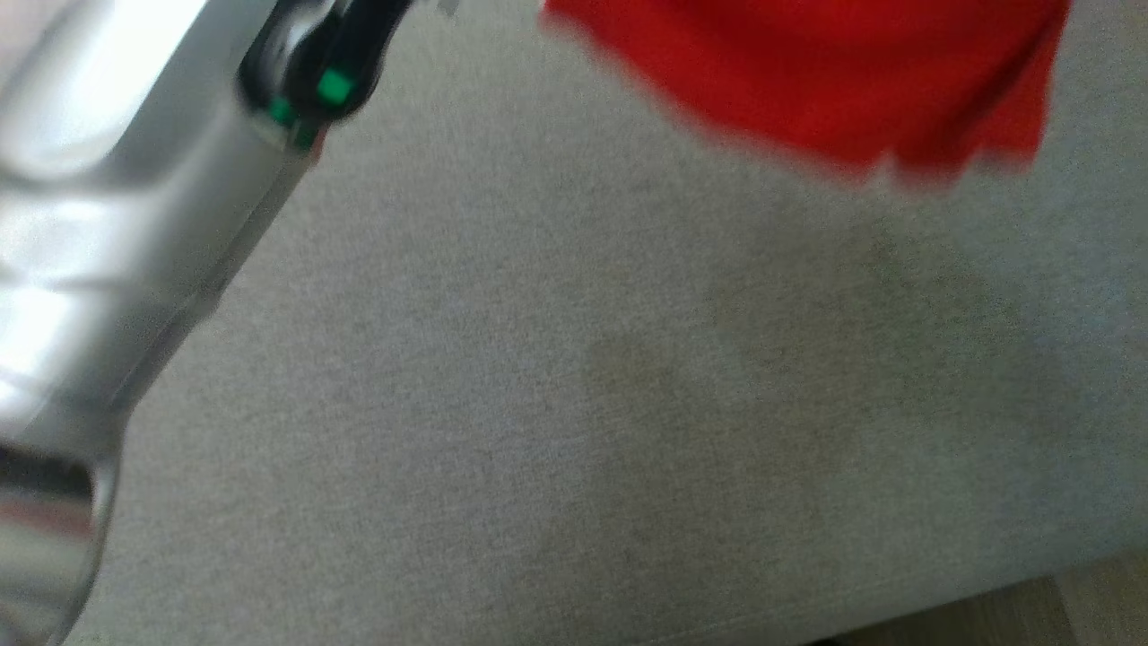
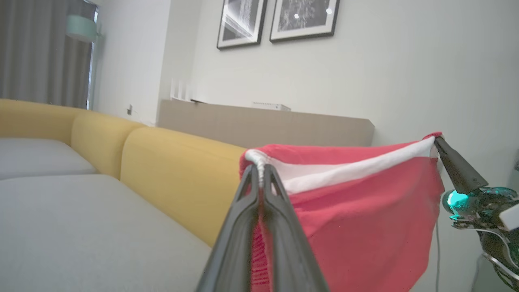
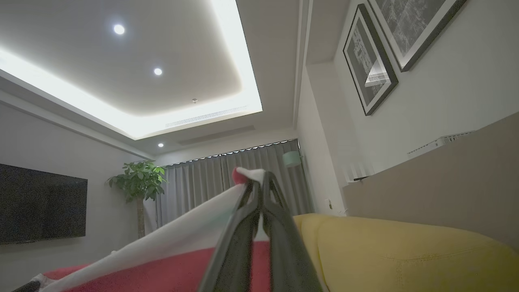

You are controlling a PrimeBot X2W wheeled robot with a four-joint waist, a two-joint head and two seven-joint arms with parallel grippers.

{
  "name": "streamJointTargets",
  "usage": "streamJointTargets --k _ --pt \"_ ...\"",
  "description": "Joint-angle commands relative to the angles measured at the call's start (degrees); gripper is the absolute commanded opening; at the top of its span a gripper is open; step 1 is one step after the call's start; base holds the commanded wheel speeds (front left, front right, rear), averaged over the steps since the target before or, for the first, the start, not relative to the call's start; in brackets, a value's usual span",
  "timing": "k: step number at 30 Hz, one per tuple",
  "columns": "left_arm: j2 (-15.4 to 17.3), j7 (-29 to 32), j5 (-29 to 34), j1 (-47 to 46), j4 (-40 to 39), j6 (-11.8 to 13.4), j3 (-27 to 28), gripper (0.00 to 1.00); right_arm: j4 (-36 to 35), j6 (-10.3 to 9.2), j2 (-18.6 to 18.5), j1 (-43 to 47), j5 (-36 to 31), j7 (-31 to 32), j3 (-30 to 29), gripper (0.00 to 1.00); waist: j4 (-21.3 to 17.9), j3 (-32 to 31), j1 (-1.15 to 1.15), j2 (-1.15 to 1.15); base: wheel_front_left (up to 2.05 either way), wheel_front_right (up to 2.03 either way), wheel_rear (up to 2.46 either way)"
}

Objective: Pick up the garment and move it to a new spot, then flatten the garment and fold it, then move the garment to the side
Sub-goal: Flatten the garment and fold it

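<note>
Red garment (image 2: 357, 227) is up in the air, stretched between both grippers above the grey seat cushion (image 1: 538, 404). As far as the blurred head view tells, it isn't touching the cushion. Left gripper (image 2: 260, 172) is clenched on one top corner, right at the white band (image 2: 344, 172). Right gripper (image 3: 259, 187) is clenched on the other corner of the same band. Cloth hangs down from that edge, a bit slack in the middle. Yellow backrest (image 2: 174, 174) is just on the far side of the garment.

Judged step: carrying it to the new spot, not yet laid down.

Risks:
- Both pinches hold very little fabric at the fingertips, so spreading the arms wider could yank a corner out and drop one side.
- Lowering fast or unevenly would likely let the loose lower hem fold under or bunch, making flattening harder.
- Drifting far could drape it over the backrest.
</note>
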Motion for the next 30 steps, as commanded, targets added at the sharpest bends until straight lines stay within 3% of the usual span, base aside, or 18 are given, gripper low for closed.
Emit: streamJointTargets --k 1,5,9,14,19,23,30 --pt "-0.5 -4.7 3.2 -5.6 2.1 -1.0 2.1 0.0 0.6 -0.04 -1.6 -3.6 -0.9 -0.4 1.2 0.0 0.5 3.5 -0.02 0.0 0.0 0.0 0.0" --pt "-2.0 -11.2 7.8 -7.8 6.6 -2.1 1.2 0.0 1.4 -0.04 -1.9 -6.5 -1.7 -0.5 2.4 0.0 0.6 4.5 -0.02 0.0 0.0 0.0 0.0" --pt "-1.7 -14.5 11.4 -3.9 9.2 -3.2 -1.2 0.0 1.3 -0.04 -2.3 -1.6 -2.3 -0.5 5.3 0.0 0.6 5.3 -0.02 0.0 0.0 0.0 0.0" --pt "0.3 -15.2 15.1 8.9 9.2 -3.6 -5.9 0.0 3.5 -0.04 -2.1 9.7 -2.0 -0.5 10.2 0.0 0.4 5.8 -0.02 0.0 0.0 0.0 0.0" --pt "0.7 -15.3 21.0 26.0 6.2 -3.7 -5.7 0.0 5.3 -0.04 -3.3 19.7 0.2 -0.5 15.9 0.0 0.6 4.2 -0.02 0.0 0.0 0.0 0.0" --pt "0.5 -15.3 25.4 38.2 3.9 -3.2 -5.3 0.0 3.8 -0.04 -5.9 27.9 1.3 -0.5 16.3 0.0 0.8 1.5 -0.02 0.0 0.0 0.0 0.0" --pt "1.1 -15.3 27.7 53.4 0.0 -1.3 -2.5 0.0 -0.2 -0.04 -10.5 44.5 3.4 -0.5 15.0 0.0 1.1 -3.7 -0.02 0.0 0.0 0.0 0.0"
